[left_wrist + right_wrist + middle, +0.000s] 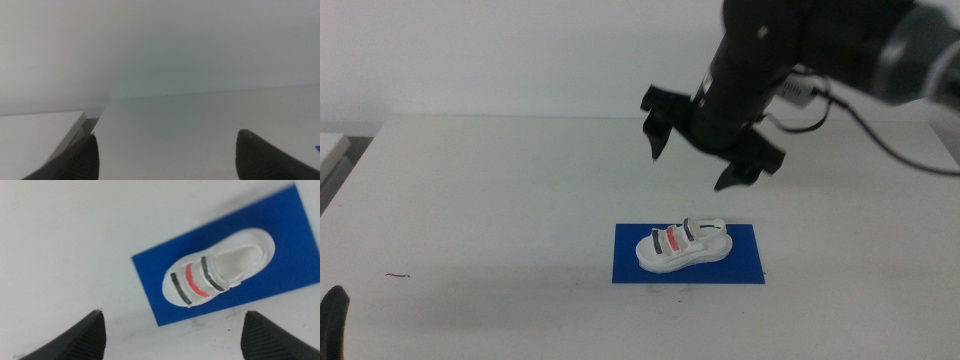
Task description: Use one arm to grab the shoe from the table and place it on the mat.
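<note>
The white shoe (pixel 684 243) with two dark straps and a red middle strap lies on the dark blue mat (pixel 630 262) on the white table (pixel 490 200). It also shows in the right wrist view (pixel 220 273), lying on the mat (pixel 280 240). My right gripper (pixel 705 155) hangs open and empty above the shoe, well clear of it. My left gripper (pixel 165 155) waits at the table's near left corner, its tip at the bottom left of the middle view (pixel 332 318), jaws apart and empty.
A small dark scrap (pixel 398 275) lies on the table at the left. A second white surface (pixel 332 150) adjoins the table's left edge. The right arm's black cable (pixel 880 135) loops above the far right of the table.
</note>
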